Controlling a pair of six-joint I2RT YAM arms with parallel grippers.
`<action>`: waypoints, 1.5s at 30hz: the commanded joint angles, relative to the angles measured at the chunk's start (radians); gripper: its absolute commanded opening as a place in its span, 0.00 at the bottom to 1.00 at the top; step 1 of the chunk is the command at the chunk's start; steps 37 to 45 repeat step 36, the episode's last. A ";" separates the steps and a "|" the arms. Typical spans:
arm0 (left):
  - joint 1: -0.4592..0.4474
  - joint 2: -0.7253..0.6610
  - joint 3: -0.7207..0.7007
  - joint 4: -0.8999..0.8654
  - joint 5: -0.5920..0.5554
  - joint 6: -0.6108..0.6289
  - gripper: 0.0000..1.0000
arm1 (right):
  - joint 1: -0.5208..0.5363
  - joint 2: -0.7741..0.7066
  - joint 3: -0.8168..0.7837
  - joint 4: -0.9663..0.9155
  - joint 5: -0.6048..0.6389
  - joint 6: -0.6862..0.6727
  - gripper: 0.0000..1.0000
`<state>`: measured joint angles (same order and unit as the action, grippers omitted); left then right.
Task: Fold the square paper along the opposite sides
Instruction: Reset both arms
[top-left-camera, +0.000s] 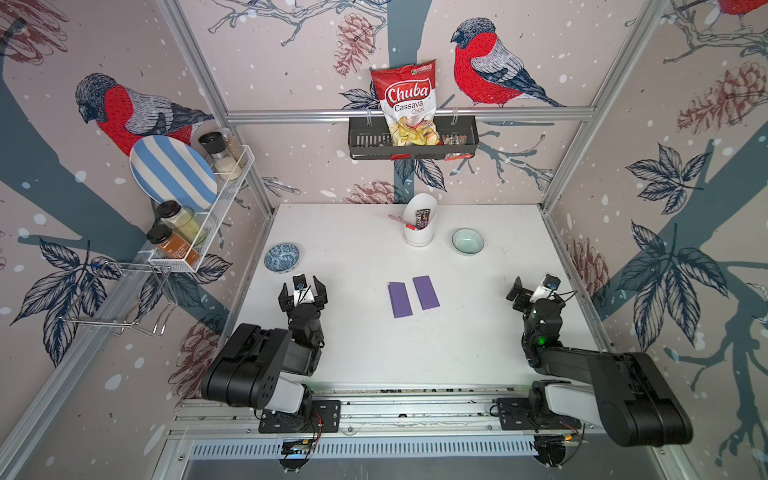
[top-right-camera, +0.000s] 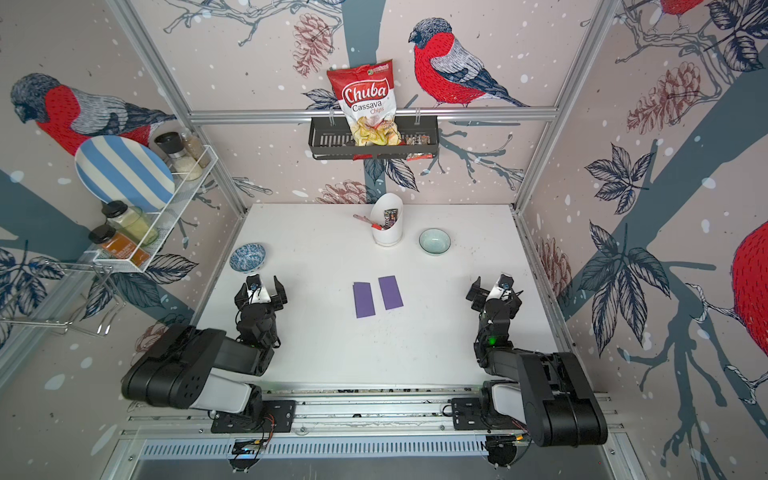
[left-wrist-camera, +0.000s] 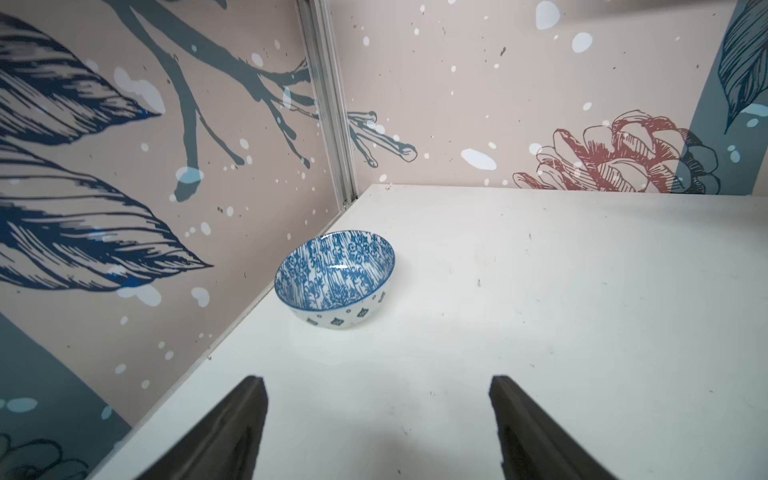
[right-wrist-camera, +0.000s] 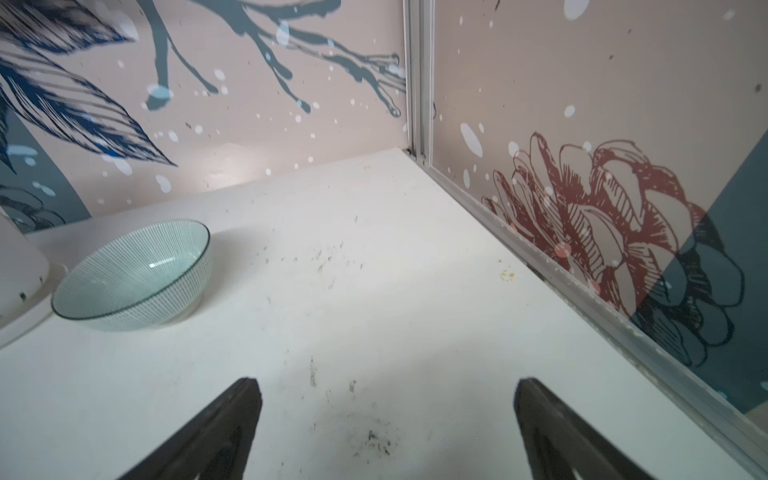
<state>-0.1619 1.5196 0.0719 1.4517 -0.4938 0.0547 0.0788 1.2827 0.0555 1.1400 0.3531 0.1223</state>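
Note:
Two narrow purple paper rectangles lie flat side by side in the middle of the white table (top-left-camera: 357, 340) in both top views, one (top-left-camera: 400, 300) (top-right-camera: 364, 300) slightly nearer than the other (top-left-camera: 426, 292) (top-right-camera: 390, 292); each has the look of a folded sheet. My left gripper (top-left-camera: 302, 288) (top-right-camera: 260, 286) (left-wrist-camera: 376, 380) hovers open and empty near the table's left side, well left of the paper. Near the right side, well right of the paper, my right gripper (top-left-camera: 534, 291) (top-right-camera: 494, 291) (right-wrist-camera: 386, 382) stands open and empty. Neither wrist view shows the paper.
A blue patterned bowl (top-left-camera: 281, 257) (left-wrist-camera: 334, 279) sits just beyond the left gripper by the left wall. A pale green bowl (top-left-camera: 468, 241) (right-wrist-camera: 133, 274) and a white holder (top-left-camera: 419, 224) with small items stand at the back. Shelves hang on the walls.

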 joint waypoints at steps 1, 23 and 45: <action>0.015 0.102 0.010 0.253 0.104 0.010 0.86 | -0.025 0.125 -0.018 0.345 -0.049 -0.028 1.00; 0.101 0.034 0.150 -0.126 0.284 -0.055 0.98 | -0.062 0.221 0.172 0.078 -0.201 -0.048 1.00; 0.100 0.034 0.149 -0.125 0.284 -0.055 0.98 | -0.062 0.224 0.170 0.086 -0.202 -0.049 1.00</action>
